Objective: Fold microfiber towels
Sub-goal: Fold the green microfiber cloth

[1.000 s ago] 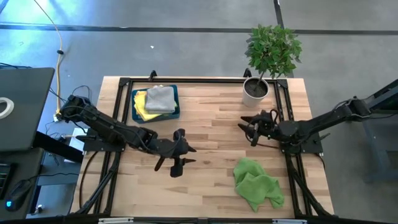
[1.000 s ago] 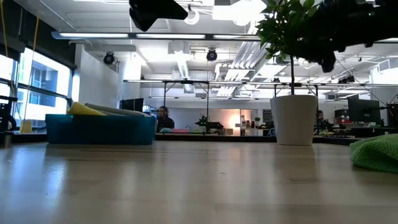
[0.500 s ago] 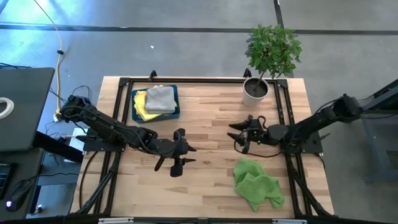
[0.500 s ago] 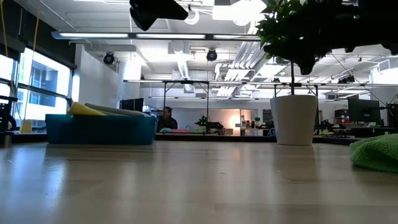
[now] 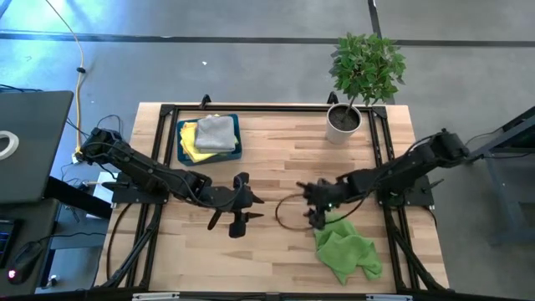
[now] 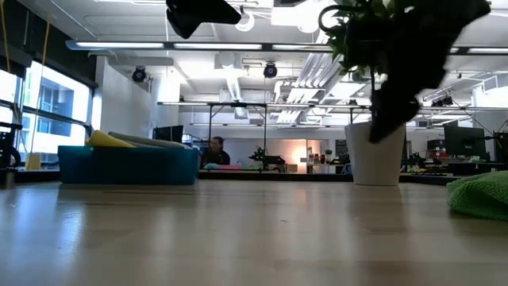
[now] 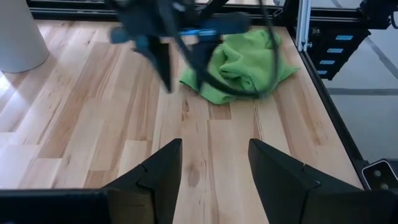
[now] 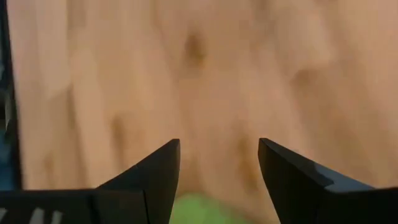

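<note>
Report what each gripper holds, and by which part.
Nothing is held. The right gripper hangs open beside the green towel; the left gripper waits open mid-table.

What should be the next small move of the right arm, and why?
Probably lower the right gripper onto the near edge of the crumpled green towel and pinch it. The fingers are open, and the gripper hangs above the wood table just beside the towel's upper-left edge. The left gripper waits open over mid-table, and the towel lies unfolded.
</note>
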You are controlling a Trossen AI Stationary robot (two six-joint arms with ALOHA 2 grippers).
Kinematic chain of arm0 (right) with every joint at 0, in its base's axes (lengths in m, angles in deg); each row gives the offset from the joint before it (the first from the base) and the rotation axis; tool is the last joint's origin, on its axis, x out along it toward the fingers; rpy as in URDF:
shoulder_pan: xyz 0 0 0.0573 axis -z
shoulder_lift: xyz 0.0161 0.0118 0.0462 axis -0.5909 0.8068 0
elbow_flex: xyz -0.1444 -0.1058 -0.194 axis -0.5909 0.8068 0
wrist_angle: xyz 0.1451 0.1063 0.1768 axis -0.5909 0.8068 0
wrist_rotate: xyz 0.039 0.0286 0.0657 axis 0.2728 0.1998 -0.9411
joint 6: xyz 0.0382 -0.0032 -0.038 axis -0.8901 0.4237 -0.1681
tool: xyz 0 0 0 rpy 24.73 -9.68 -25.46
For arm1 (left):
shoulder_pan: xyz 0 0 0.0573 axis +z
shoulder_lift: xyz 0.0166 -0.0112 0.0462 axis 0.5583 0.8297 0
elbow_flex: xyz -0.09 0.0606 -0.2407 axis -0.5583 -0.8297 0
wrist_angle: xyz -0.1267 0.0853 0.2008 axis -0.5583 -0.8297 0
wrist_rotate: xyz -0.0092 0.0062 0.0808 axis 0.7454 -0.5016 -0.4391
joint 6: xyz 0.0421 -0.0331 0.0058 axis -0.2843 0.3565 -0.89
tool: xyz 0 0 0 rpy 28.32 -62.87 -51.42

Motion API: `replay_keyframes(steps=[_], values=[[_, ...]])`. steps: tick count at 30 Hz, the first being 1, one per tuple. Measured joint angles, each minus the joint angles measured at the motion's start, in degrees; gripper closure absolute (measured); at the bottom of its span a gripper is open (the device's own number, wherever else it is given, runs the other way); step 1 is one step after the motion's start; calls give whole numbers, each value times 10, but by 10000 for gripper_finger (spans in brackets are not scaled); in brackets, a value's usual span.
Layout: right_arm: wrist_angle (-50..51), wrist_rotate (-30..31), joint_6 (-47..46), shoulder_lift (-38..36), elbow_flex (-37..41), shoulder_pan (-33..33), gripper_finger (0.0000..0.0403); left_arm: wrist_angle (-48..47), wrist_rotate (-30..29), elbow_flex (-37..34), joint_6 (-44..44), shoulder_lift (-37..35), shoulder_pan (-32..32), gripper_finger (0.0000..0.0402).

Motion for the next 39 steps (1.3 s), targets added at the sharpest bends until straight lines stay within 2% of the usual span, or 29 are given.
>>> replay_keyframes(steps=[3,8,11,16,20,23,27,35,39], values=[[51,-44,-11,28,-36,-25,194,-1,0,0,0,0,0,228],[66,-45,-54,50,-60,-67,194,-4,0,0,0,0,0,228],[72,-47,-134,61,-62,-89,194,-6,0,0,0,0,0,228],[99,-156,-270,72,-62,-133,194,-10,1,0,0,0,0,228],[117,-197,-369,73,-62,-173,194,-13,2,0,0,0,0,228],[137,-177,-389,73,-62,-200,194,-13,2,0,0,0,0,228],[181,-99,-370,86,-62,-223,194,-13,2,0,0,0,0,228],[191,-27,-216,151,-65,-221,194,-13,2,0,-4,0,0,228],[163,58,-152,172,-66,-200,194,-14,2,0,-4,0,0,228]])
